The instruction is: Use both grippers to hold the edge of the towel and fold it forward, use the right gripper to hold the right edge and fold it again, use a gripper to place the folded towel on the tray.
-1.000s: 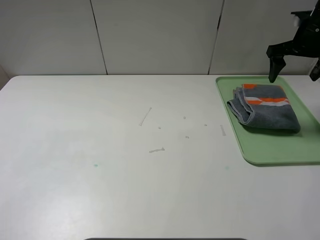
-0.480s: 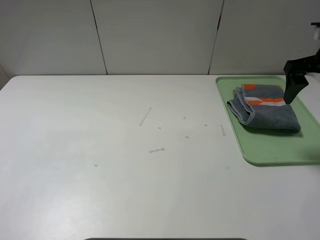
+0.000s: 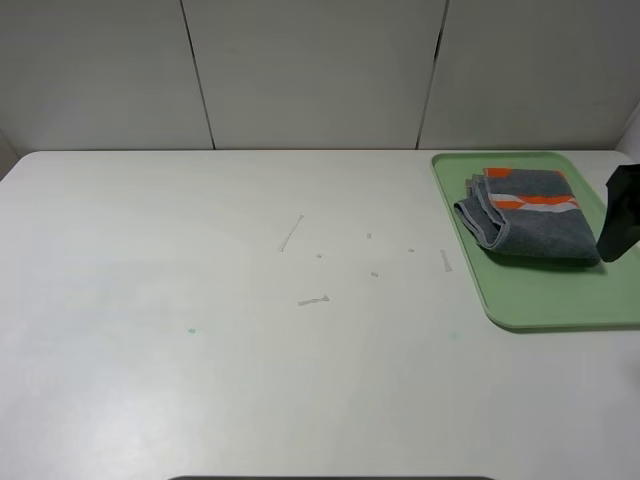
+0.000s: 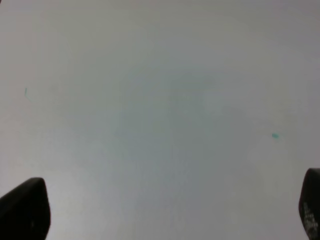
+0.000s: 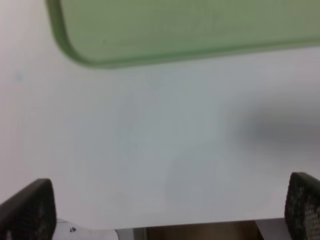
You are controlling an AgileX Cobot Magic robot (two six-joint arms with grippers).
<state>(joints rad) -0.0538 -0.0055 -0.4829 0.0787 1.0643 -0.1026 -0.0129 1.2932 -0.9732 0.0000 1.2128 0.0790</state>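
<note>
Currently both grippers are spread wide and empty, so only a stray pass of the right gripper [image 3: 620, 225] could nudge the folded towel [image 3: 530, 225] off the tray [image 3: 520, 300].

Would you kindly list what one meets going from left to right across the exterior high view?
Bare white table → small scuff marks → green tray holding the folded towel → right gripper at the picture's right edge.

Left pincer [image 4: 165, 210] spread wide; right pincer [image 5: 170, 207] spread wide, empty.
</note>
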